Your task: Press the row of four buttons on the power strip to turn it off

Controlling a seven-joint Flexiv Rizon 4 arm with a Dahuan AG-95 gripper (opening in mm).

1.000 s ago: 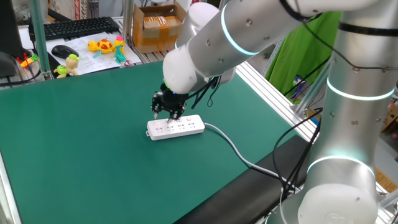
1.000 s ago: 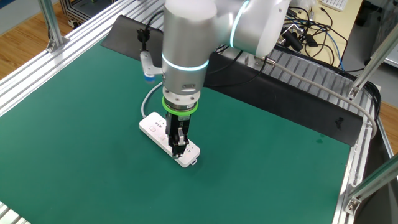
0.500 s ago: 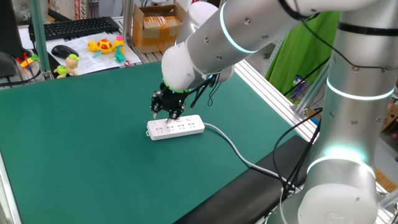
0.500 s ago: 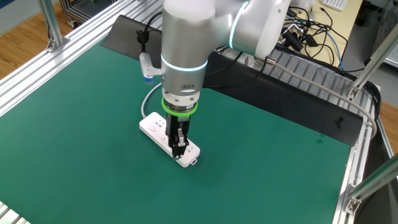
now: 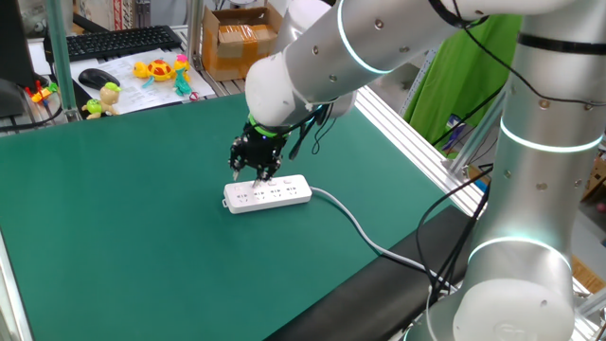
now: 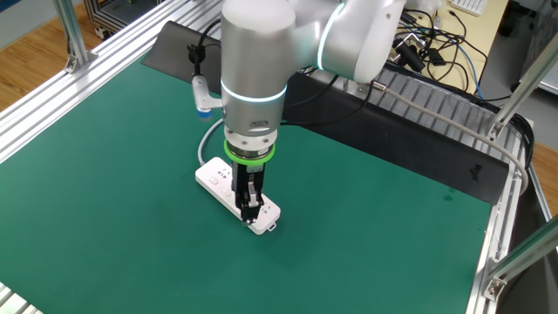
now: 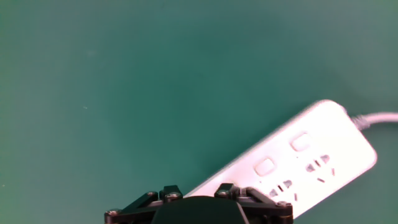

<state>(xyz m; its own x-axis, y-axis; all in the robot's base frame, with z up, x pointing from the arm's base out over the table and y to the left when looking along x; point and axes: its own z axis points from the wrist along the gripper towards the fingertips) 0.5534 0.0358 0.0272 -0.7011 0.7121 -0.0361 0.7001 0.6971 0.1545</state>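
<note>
The white power strip (image 5: 268, 193) lies on the green mat, its pale grey cable (image 5: 360, 232) running off to the right. My gripper (image 5: 258, 176) points straight down over the strip's left half. In the other fixed view its dark fingers (image 6: 251, 206) stand together over the power strip (image 6: 212, 177), near one end. I cannot tell whether the tips touch the plastic. In the hand view the power strip (image 7: 323, 155) shows two of the row of four buttons (image 7: 265, 166), white and square, beside the socket holes. Only the gripper's black body (image 7: 199, 208) shows there, not its tips.
A black keyboard (image 5: 114, 43), a mouse (image 5: 98, 77), small toys (image 5: 161, 71) and a cardboard box (image 5: 241, 38) sit beyond the mat's far edge. Aluminium rails (image 6: 418, 109) border the mat. Loose cables (image 6: 436, 44) lie behind the arm.
The arm's upper links have shifted slightly to the left. The gripper stays over the same part of the strip and has lifted only a little, if at all.
</note>
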